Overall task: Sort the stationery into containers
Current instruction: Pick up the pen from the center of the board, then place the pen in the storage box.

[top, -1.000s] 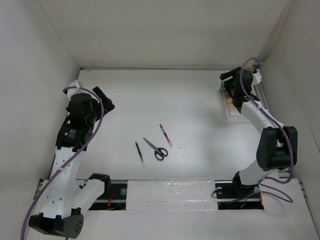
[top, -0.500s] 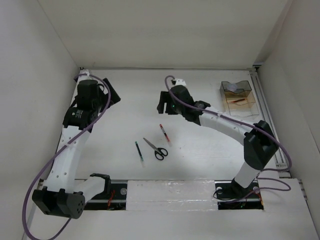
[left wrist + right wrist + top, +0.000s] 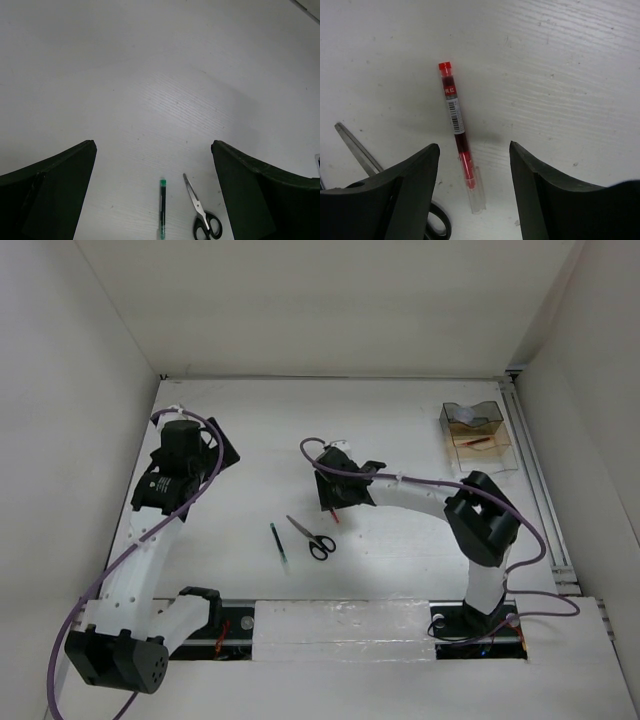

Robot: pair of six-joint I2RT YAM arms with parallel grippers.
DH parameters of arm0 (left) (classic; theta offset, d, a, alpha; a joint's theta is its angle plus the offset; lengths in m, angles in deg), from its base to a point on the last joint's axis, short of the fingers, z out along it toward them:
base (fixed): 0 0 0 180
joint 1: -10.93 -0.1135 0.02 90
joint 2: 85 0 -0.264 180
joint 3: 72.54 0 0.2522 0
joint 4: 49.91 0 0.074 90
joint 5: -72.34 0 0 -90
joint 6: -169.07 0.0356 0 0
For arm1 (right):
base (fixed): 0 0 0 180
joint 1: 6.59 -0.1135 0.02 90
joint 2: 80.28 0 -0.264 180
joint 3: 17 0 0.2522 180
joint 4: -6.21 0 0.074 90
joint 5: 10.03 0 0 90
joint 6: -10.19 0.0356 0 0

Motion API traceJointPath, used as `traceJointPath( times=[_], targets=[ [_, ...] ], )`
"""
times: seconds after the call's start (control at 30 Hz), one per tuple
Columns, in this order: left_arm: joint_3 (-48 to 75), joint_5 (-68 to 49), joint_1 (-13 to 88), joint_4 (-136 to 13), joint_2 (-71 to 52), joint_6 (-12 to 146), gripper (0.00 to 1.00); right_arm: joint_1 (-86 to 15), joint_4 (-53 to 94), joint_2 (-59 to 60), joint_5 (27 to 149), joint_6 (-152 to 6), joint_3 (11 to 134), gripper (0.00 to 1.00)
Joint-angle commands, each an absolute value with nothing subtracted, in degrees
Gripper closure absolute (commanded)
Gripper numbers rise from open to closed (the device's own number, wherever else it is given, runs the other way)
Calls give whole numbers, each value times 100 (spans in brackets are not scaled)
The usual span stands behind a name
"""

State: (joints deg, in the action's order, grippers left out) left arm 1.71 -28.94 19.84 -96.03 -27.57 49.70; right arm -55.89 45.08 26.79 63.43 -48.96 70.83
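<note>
The red-and-white pen (image 3: 457, 135) lies on the table between the open fingers of my right gripper (image 3: 474, 147), which hovers low over it (image 3: 334, 498). The black-handled silver scissors (image 3: 312, 538) and the thin dark pen (image 3: 279, 545) lie just left of it. Both also show in the left wrist view, the pen (image 3: 162, 207) beside the scissors (image 3: 200, 212). My left gripper (image 3: 220, 445) is open and empty, raised at the far left (image 3: 152, 145). The smoky-brown organiser (image 3: 500, 455) stands at the back right. A greyish round roll (image 3: 468, 418) and a red item lie inside it.
White walls close the table in on the left, back and right. A rail (image 3: 535, 490) runs along the right edge past the organiser. The arm bases and a mounting strip (image 3: 340, 625) line the near edge.
My right arm has swung from the organiser at the back right across to the centre and come down over the red-and-white pen. My left arm has shifted slightly.
</note>
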Motion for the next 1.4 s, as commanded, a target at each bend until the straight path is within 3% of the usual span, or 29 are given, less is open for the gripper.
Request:
traceJointPath(
  times=[0.0,0.3,0.43,0.53,0.77,0.97,1.17,1.37],
  targets=[
    [117,-2847,1999,-9373,-2910,5042,0,-5773,4476,2826,6335,-4905,7085,36],
    [117,-2847,1999,-9373,-2910,5094,0,-6038,4766,3283,6186,-4729,7305,55],
    [117,-2794,1999,-9373,-2963,5094,0,-6038,4898,3389,6125,-4729,7305,77],
    [117,-2794,1999,-9373,-2963,5094,0,-6038,4898,3442,6125,-4729,7305,100],
    [55,-2671,1999,-9320,-2963,5147,0,-5187,4047,2451,6547,-4747,7139,100],
    [55,-2557,1999,-9320,-2797,5147,0,-3562,3202,974,6872,-4053,6787,100],
    [55,-2504,1999,-9268,-2796,5200,0,-1780,3123,673,6792,-3052,6577,100],
    [2,-2223,1999,-9197,-2796,5252,0,-432,1554,769,8309,-1347,5689,100]
  ],
)
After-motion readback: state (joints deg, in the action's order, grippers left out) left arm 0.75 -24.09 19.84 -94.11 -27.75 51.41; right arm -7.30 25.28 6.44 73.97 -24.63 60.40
